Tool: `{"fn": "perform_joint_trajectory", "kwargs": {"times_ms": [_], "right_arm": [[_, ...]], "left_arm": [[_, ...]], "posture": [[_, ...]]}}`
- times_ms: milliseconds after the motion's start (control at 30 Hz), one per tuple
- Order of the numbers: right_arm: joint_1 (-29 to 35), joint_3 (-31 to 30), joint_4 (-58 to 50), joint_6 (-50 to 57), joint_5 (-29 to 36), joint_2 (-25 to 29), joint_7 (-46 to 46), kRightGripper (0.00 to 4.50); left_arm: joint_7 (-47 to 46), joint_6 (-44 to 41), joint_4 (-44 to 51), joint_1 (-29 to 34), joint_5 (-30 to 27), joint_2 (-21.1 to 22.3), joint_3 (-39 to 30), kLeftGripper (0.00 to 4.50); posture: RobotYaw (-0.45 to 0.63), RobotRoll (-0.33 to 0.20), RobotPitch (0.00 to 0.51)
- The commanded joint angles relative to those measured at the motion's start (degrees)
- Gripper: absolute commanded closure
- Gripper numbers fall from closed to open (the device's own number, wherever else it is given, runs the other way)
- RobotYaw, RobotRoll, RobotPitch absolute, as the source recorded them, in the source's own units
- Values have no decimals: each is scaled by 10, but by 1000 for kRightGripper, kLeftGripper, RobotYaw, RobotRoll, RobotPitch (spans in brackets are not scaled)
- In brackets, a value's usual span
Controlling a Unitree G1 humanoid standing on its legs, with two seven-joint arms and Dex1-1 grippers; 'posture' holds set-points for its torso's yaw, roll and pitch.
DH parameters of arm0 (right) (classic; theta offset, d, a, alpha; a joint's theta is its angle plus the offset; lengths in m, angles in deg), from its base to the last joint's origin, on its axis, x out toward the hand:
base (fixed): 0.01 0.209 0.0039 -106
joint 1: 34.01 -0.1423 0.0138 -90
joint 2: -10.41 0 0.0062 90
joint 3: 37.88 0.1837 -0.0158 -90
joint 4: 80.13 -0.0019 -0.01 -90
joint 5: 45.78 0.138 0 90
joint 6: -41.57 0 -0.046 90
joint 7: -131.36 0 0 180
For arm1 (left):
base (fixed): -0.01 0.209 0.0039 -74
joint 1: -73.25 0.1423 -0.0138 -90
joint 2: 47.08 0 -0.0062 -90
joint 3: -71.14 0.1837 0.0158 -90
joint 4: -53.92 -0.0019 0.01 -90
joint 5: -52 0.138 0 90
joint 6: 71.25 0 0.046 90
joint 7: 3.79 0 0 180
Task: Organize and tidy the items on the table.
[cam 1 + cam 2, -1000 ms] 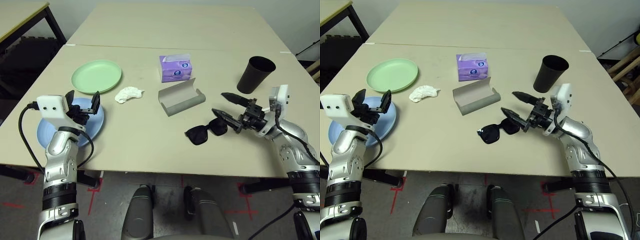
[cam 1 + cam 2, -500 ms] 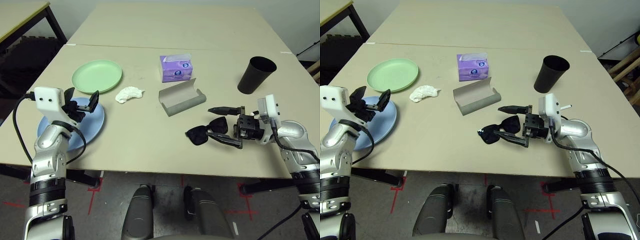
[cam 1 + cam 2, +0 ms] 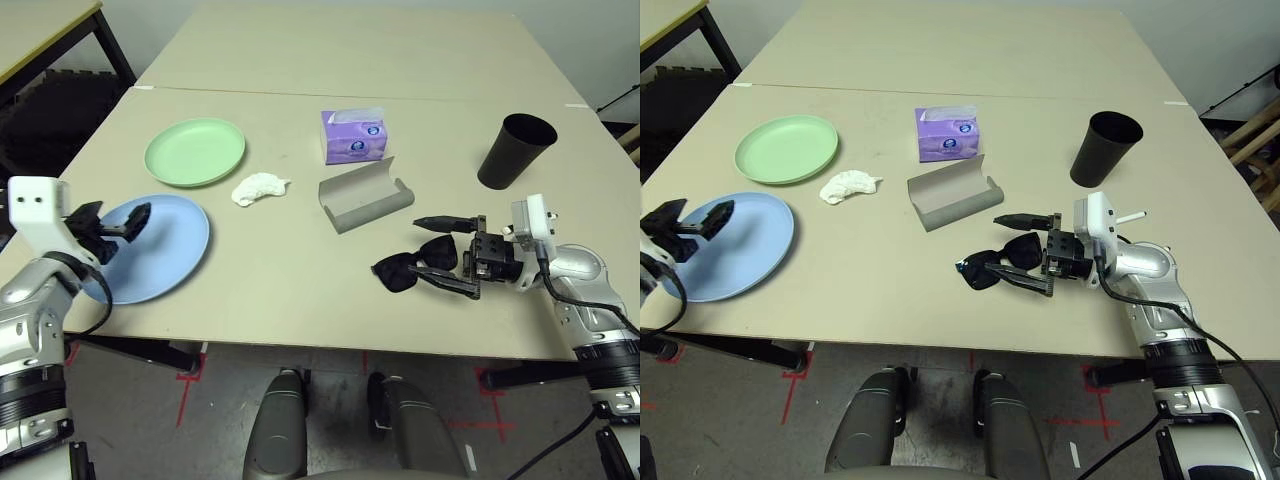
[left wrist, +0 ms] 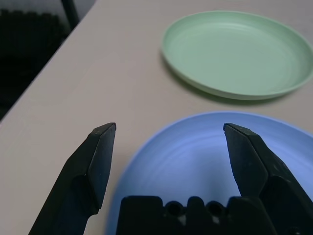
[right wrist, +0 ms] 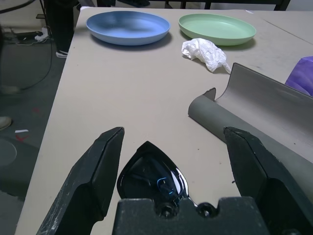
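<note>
1. The head views take in the whole table [image 3: 300, 290] at once: green plate [image 3: 195, 152] and blue plate [image 3: 150, 247] on the robot's left, a tissue wad [image 3: 259, 188] just beside the green plate, a purple tissue box [image 3: 353, 136] further back, the open grey case [image 3: 364, 194] in front of it, the sunglasses [image 3: 415, 262] near the front edge, and a black cup [image 3: 515, 150] on the right, towards the back.
2. The left wrist view shows neither cup, box, case nor sunglasses. It looks low across the blue plate [image 4: 210, 161] towards the green plate [image 4: 237, 54], the two lying near each other but apart.
3. The right wrist view adds what the head views cannot: one dark lens of the sunglasses [image 5: 151, 174] lies right between that gripper's fingers, with the case's curved inner wall [image 5: 259, 117] just beyond and the wad [image 5: 205, 53] and both plates further off.
4. The left gripper [image 3: 108, 222] hangs over the left edge of the blue plate. Its fingers [image 4: 98, 161] stand wide apart and empty; they do not touch the plate.
5. The right gripper [image 3: 445, 250] points across the table towards the robot's left, lying level. Its jaws are spread wide, one finger [image 3: 445, 219] behind the sunglasses and the other in front, straddling the right lens.
6. The fingers are not clamped on the frame; a gap shows on both sides of the lens in the right wrist view. The sunglasses rest on the table, close to the case but not in it.
</note>
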Motion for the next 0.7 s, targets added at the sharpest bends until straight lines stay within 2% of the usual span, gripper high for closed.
{"fn": "perform_joint_trajectory", "kwargs": {"times_ms": [33,300,667,700], "right_arm": [[8,-6,-7,-1,-3,-1,3,53],[10,-10,-27,10,-3,-4,15,53],[12,-9,-49,18,-1,-4,28,53],[11,-9,-50,18,-1,-4,29,0]], "left_arm": [[-8,-41,-26,-1,0,18,-15,0],[-12,-115,-40,-4,-3,35,-18,0],[-11,-152,-65,-11,-1,34,-20,0],[-10,-152,-67,-11,0,35,-20,382]], "posture": [[232,0,152],[227,0,152],[219,0,153],[219,0,153]]}}
